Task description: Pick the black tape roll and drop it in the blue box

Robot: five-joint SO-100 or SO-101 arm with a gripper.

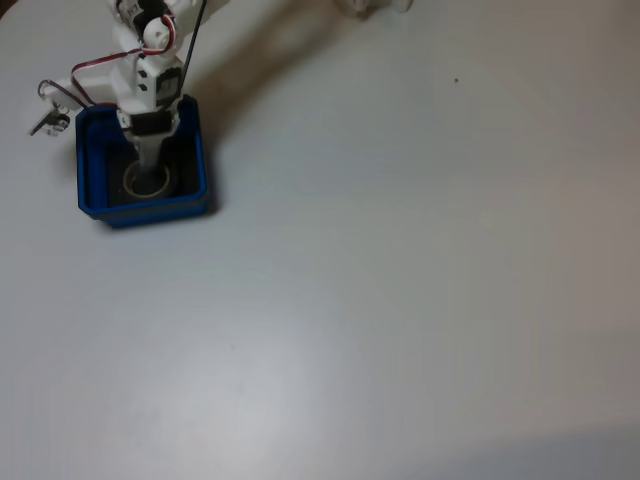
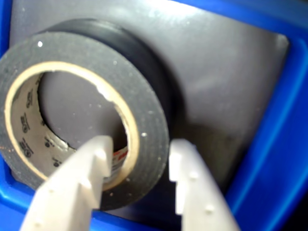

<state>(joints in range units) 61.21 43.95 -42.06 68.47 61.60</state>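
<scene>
desk (image 1: pixel 420 300): pale grey-white, plain surface across the fixed view; blue box sits on it near the upper left.
my arm (image 1: pixel 150 70): white body w/ black servo parts, red + black wires looping off to the left in the fixed view; comes in from the top edge and points straight down into the box.
blue box (image 1: pixel 88 190): square, bright blue, thick low walls, rounded corners, dark grey floor. In the wrist view its wall (image 2: pixel 274 159) runs along the right side + bottom left corner.
black tape roll (image 1: pixel 146 181): lies flat on the box floor, inside the walls. In the wrist view (image 2: pixel 144 96) it's close up, black ring w/ beige printed core, sitting toward the left of the floor, near the left wall.
my end effector (image 2: pixel 137 168): two white fingers straddle the roll's wall, one finger (image 2: pixel 79 185) inside the core hole, the other outside the ring. No gap btwn the outer finger's tip and the tape is visible. In the fixed view the tip (image 1: pixel 148 170) is down in the box over the roll.
</scene>
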